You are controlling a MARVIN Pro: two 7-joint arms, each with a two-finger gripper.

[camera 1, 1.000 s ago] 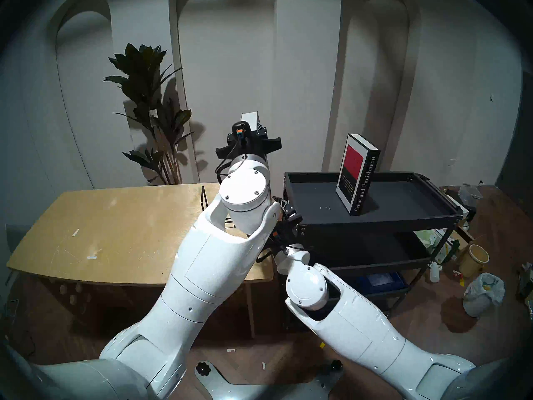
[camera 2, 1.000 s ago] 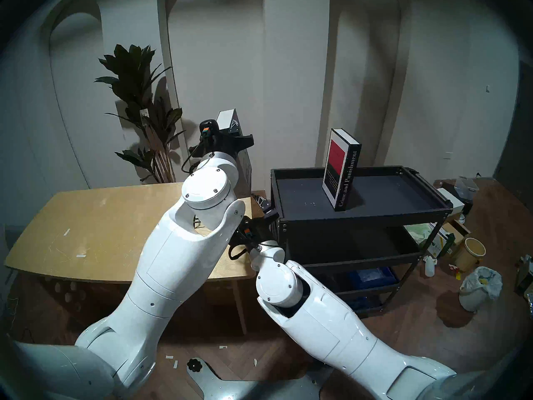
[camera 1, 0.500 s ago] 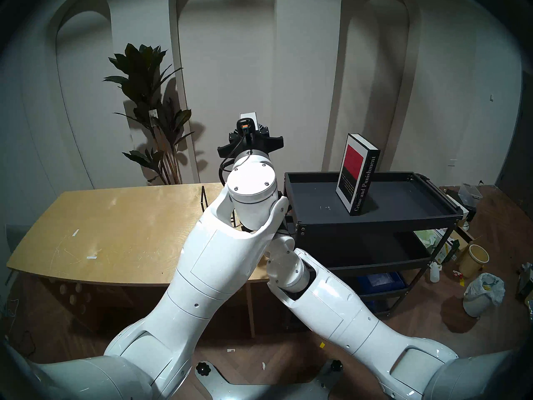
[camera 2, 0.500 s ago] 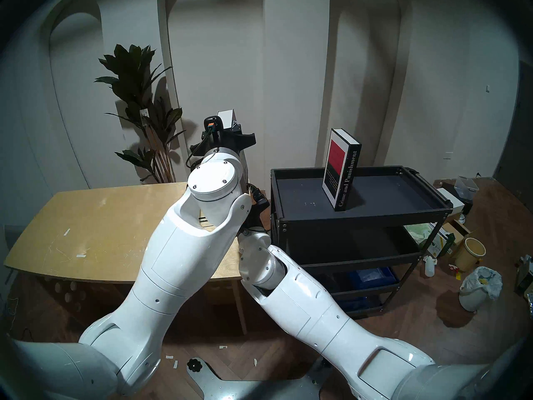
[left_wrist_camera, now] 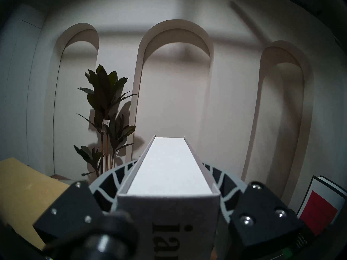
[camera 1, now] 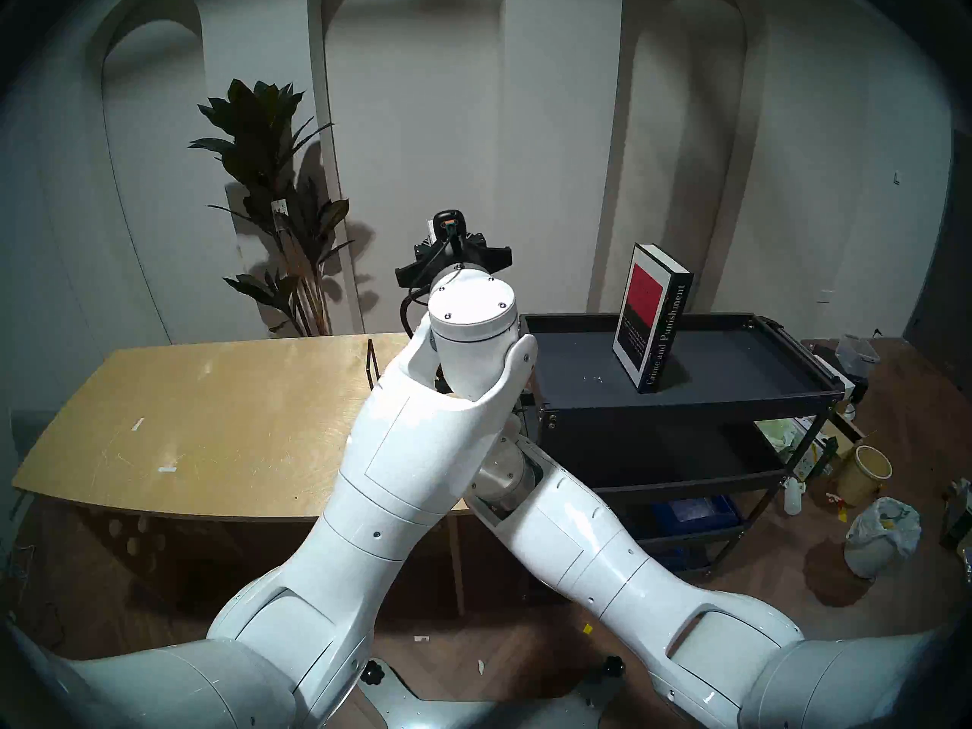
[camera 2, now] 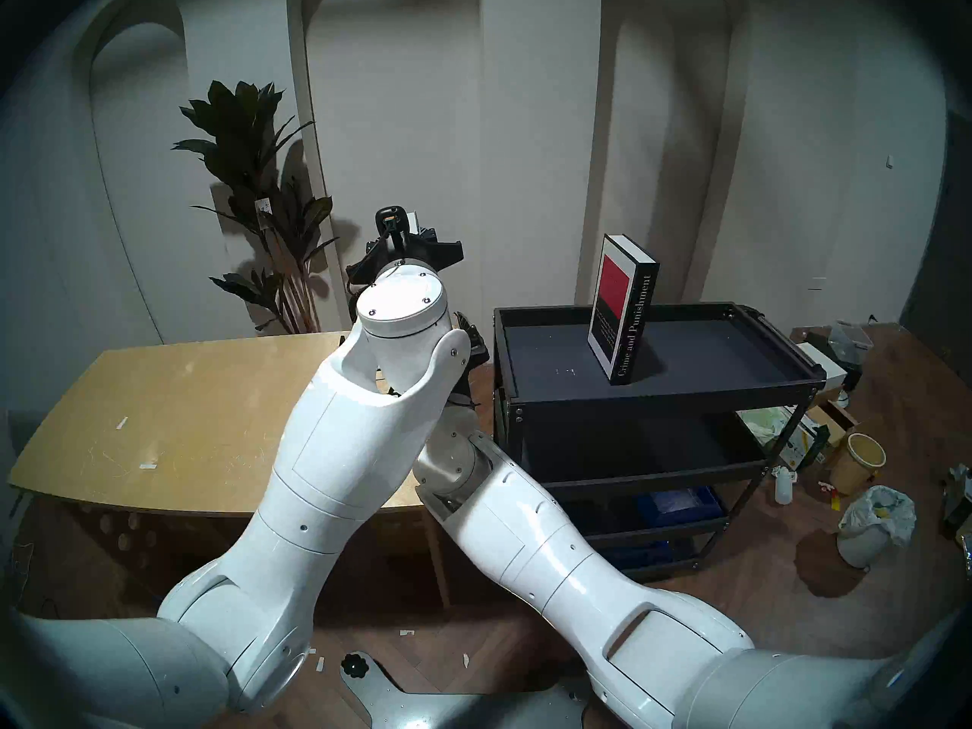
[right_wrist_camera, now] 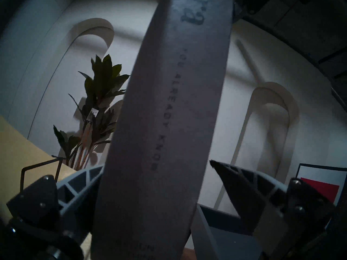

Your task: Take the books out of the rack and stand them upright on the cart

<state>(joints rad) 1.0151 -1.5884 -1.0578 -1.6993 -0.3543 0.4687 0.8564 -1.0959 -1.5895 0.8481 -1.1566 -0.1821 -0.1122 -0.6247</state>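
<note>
L gripper (left_wrist_camera: 169,203) clamps pale grey book (left_wrist_camera: 169,169) near its top, long axis vertical, spine toward robot, above table edge; R gripper (right_wrist_camera: 150,180) fingers spread wide round spine lower down; black book (camera 1: 652,317) upright on cart (camera 1: 684,402), 3 o'clock of it.

You see the black book (camera 1: 652,317) standing upright on the cart (camera 1: 684,404) top tray; the wire rack (camera 1: 371,359) sits on your wooden worktop (camera 1: 210,423).

Black book (camera 1: 652,317) stands upright on the cart (camera 1: 684,396) top shelf.
</note>
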